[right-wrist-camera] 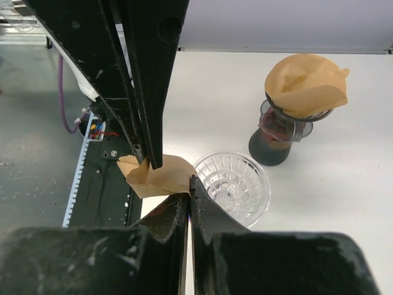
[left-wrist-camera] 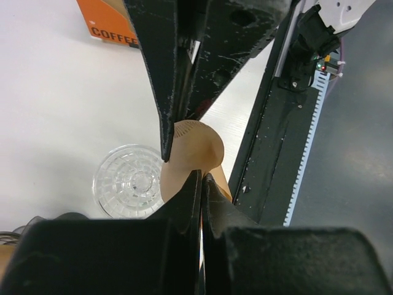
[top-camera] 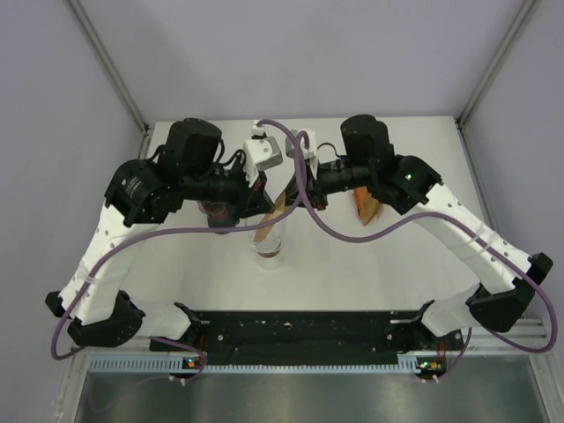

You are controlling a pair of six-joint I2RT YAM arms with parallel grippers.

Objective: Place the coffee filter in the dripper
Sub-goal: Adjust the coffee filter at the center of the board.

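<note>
Both grippers hold one brown paper coffee filter (top-camera: 274, 214) between them at the table's middle. In the left wrist view my left gripper (left-wrist-camera: 202, 174) is shut on the filter's (left-wrist-camera: 195, 142) near edge, and the right gripper's fingers (left-wrist-camera: 164, 117) pinch its far edge. My right gripper (right-wrist-camera: 191, 179) is shut on the filter (right-wrist-camera: 161, 179) in its own view, and the left gripper's fingers (right-wrist-camera: 149, 141) come in from above. The clear ribbed glass dripper (top-camera: 270, 250) (left-wrist-camera: 129, 181) (right-wrist-camera: 236, 185) stands upright on the table just below and beside the filter, with nothing in it.
A dark dripper stand (right-wrist-camera: 277, 138) with another brown filter (right-wrist-camera: 306, 85) seated in it stands behind, under the left arm. An orange coffee filter box (left-wrist-camera: 108, 29) (top-camera: 365, 208) lies at the back right. The black base rail (top-camera: 300, 330) runs along the near edge.
</note>
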